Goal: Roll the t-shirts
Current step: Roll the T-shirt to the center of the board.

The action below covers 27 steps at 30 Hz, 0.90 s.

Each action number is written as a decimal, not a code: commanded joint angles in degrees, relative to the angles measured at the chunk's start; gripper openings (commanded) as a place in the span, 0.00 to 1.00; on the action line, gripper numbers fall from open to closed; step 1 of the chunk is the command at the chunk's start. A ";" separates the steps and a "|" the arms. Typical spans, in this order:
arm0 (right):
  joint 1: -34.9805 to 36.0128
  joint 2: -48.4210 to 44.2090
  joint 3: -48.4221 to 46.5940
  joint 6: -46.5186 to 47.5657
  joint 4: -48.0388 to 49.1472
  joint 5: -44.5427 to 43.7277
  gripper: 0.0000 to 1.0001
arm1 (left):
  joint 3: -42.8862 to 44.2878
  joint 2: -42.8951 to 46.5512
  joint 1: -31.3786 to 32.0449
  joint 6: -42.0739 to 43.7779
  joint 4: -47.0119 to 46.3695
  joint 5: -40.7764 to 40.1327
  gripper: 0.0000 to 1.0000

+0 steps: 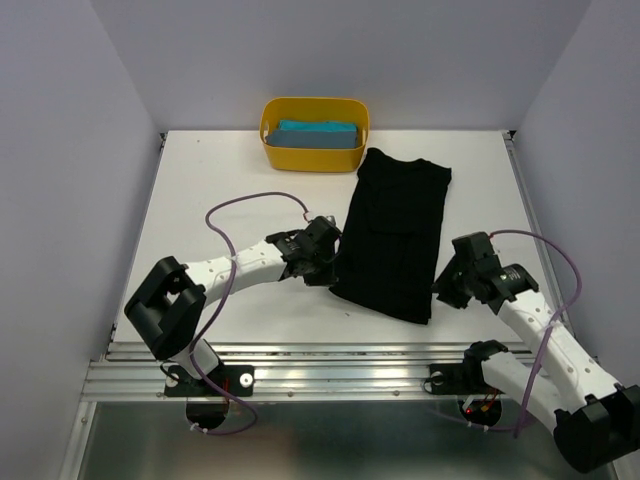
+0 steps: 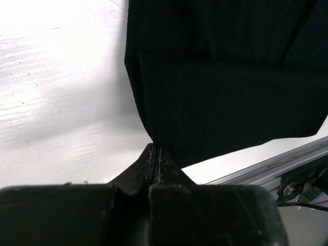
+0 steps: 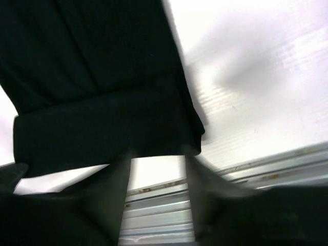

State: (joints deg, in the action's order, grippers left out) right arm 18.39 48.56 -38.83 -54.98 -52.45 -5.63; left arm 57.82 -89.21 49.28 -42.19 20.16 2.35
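white table (image 1: pixel 200 180), pale lilac walls on 3 sides. top view: black t-shirt (image 1: pixel 395 225) lies flat, folded into 1 long strip running from the yellow tub (image 1: pixel 268 135) toward the near edge, right of centre. not rolled yet. teal t-shirt (image 1: pixel 317 134) sits folded inside the tub at the back. left gripper (image 1: pixel 328 262) is at the strip's near-left corner, right gripper (image 1: pixel 445 285) just beside its near-right corner.

left wrist view: left gripper (image 2: pixel 155 151) is clenched, tips together, pinching the very corner of the black cloth (image 2: pixel 225 92); the corner draws to a point at the tips. near hem looks turned over once, a darker band across.

right wrist view: blurry. right gripper (image 3: pixel 156 154) is released, fingers apart with nothing between them, the hem of the shirt (image 3: pixel 102 102) just past the tips. same turned-over band shows here.

handling, my call: thin, limp, light cloth, no stiffness, it will sag and bunch if i lift 1 corner only. matte, so it should not slip much. i'd take it at both near corners of the hem band and keep the roll low on the table so it stays even.
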 commanded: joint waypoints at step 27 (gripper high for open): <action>0.24 10.69 4.03 0.58 11.51 -1.58 0.02 | 0.10 -1.49 -0.15 2.20 -0.65 -1.73 0.00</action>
State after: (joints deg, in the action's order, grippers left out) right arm 18.44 63.22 -30.81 -55.22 -36.12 -4.56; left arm 55.92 -90.83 49.28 -41.45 19.27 2.07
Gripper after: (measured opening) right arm 0.019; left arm 0.033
